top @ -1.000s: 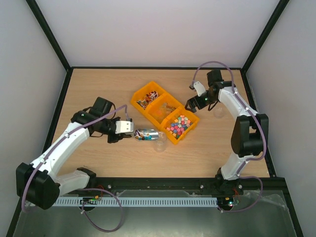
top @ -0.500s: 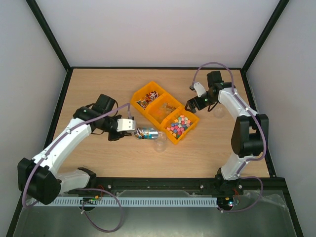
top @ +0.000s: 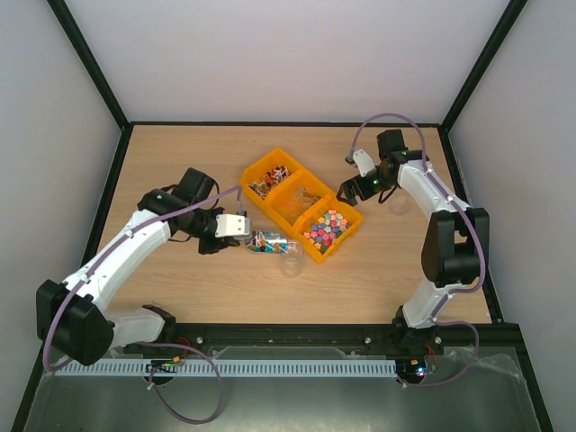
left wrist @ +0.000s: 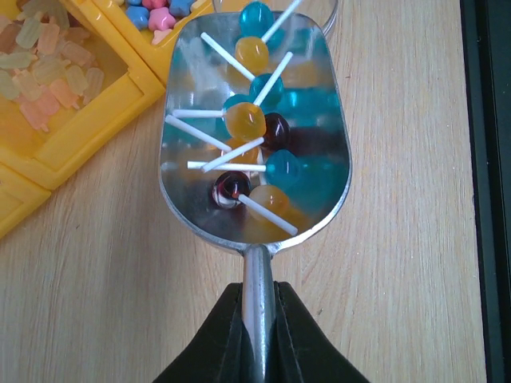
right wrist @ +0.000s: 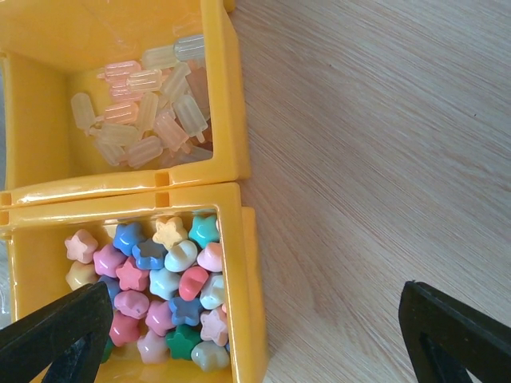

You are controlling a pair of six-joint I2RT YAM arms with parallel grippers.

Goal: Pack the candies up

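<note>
Left side: left gripper is clamped tight on the handle of the scoop. Scoop is held about level, low over the table, w/ a load of lollipops in it: blue, orange, a couple dark, white sticks every which way. Its lip is right at the rim of the cup, which stands just on the near side of the tray. From above the cup looks empty, tho it's clear plastic so can't be sure. So scooping looks done, tipping not yet.

Middle: yellow tray, 3 compartments in a diagonal row.
- Far-left: dark mixed pieces, prob. more lollipops, too small to tell.
- Mid: pale ice-lolly shapes.
- Near-right: star sweets, pink/blue/yellow/green, piled fairly full.

Nothing shows the last two kinds packed anywhere yet.

Right: right gripper is spread wide, holding nothing, hovering over the tray's right edge by the star compartment. A 2nd cup sits on the table just right of it and looks empty too.

Judgement: early on. One scoopful is ready to pour, both cups prob. unfilled, most of the work left.
</note>
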